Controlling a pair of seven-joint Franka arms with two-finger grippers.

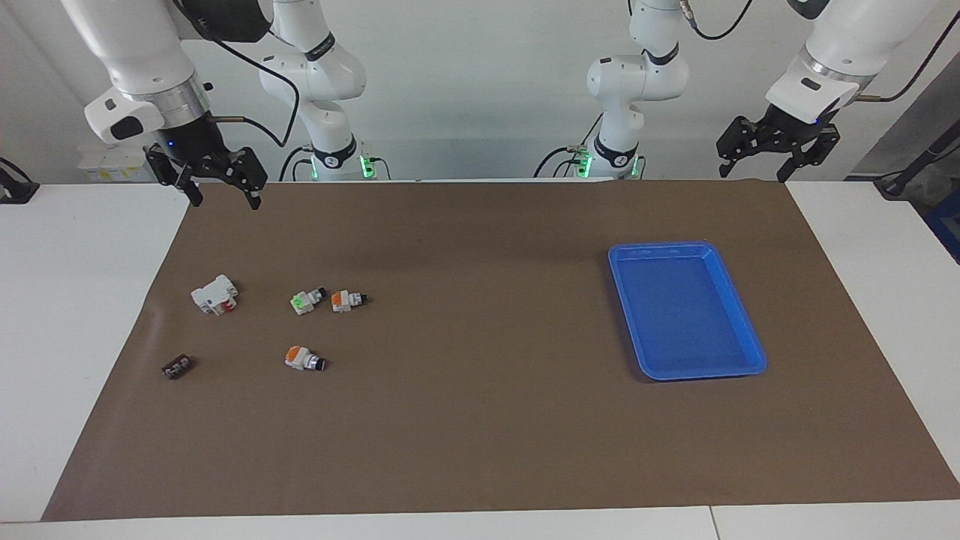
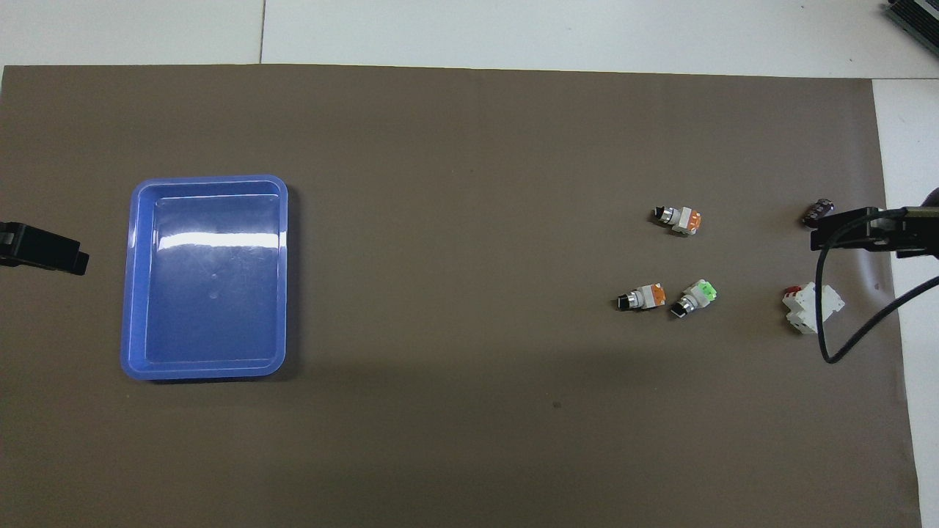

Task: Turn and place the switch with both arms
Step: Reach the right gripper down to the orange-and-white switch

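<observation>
Right gripper: raised over the middle of the brown mat's side edge at the right arm's end, fingers spread apart, holding nothing. Left gripper: raised over the matching spot at the left arm's end, fingers likewise apart and empty. Both arms wait.

View differences: the facing view shows both grippers whole, with wrists and arm bases. The overhead view gives only a black tip at each side edge (the rest is cut off by the frame), and the right arm's tip is beside the small dark part there, its cable crossing the white block.

Items, nearest the robots first:
- Blue tray, empty, at the left arm's end of the mat, well in from the edge closest to the robots.
- White block with a red detail, toward the mat's edge at the right arm's end; its markings cannot be read.
- Green-faced switch, lying on its side.
- The switch: white body, orange square block, black knob tip. It lies on its side just beside the green-faced one, apart from it, on the side toward the tray. No gripper touches it.
- Round-capped orange switch, farther from the robots than that pair.
- The small dark part, near the mat's edge at the right arm's end, too small to identify.
</observation>
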